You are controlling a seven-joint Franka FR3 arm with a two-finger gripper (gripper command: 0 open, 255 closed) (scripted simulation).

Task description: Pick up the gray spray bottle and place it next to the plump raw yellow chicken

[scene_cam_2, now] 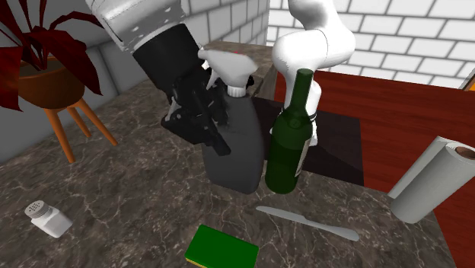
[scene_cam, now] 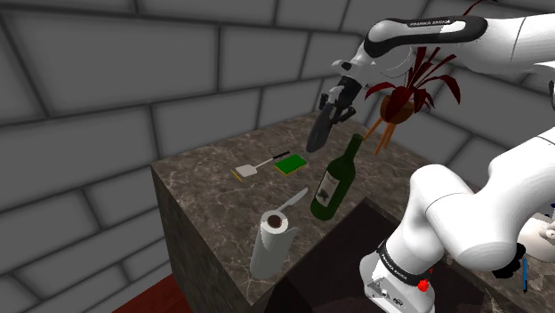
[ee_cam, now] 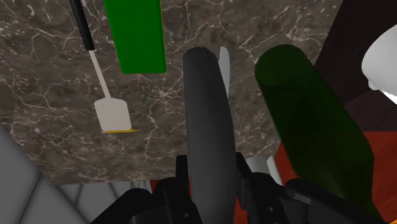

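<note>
Over marble counter [scene_cam: 205, 191]: gripper [scene_cam: 329, 111] clamped tight on gray spray bottle [scene_cam_2: 232, 148], bottle held up off the surface.
Spray bottle hangs tilted, just beside green wine bottle [scene_cam_2: 289, 148]; white paper towel roll [scene_cam: 269, 242] near wine bottle, green sponge [scene_cam: 290, 163], spatula [scene_cam: 252, 169] and knife [scene_cam_2: 306, 223] lying flat near it, salt shaker [scene_cam_2: 47, 218] well apart.
</note>
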